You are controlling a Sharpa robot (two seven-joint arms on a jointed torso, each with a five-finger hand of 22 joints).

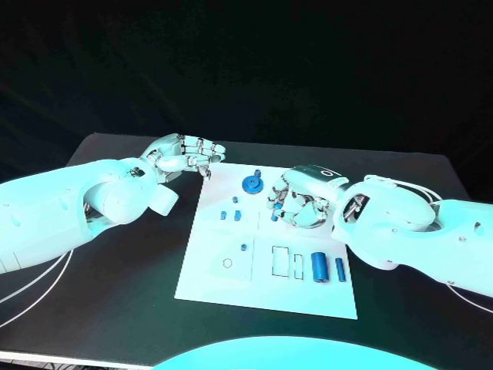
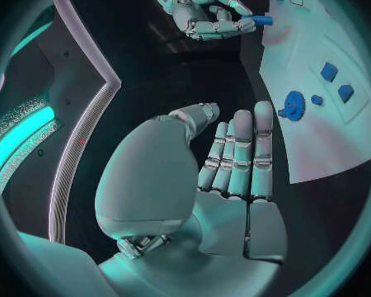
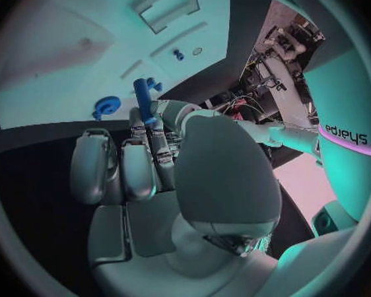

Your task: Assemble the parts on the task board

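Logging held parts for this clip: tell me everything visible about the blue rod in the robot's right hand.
The slim blue cylindrical rod looks like smooth, matte plastic, uniform in colour, with a plain rounded end. The right hand pinches its upper part between the fingertips, so its free end sticks out beyond them. It hangs above the white task board, near the round blue gear-like part. Nothing but the fingers touches it. The left wrist view shows it jutting from the same hand.

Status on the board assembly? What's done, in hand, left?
Done, apparently: the blue gear sits at the task board's far end with small pieces near it. In hand: the right hand pinches a blue peg over the board. The left hand hovers empty off the board's far corner. Left: two blue cylinders lie loose, with outlined slots beside them unfilled.
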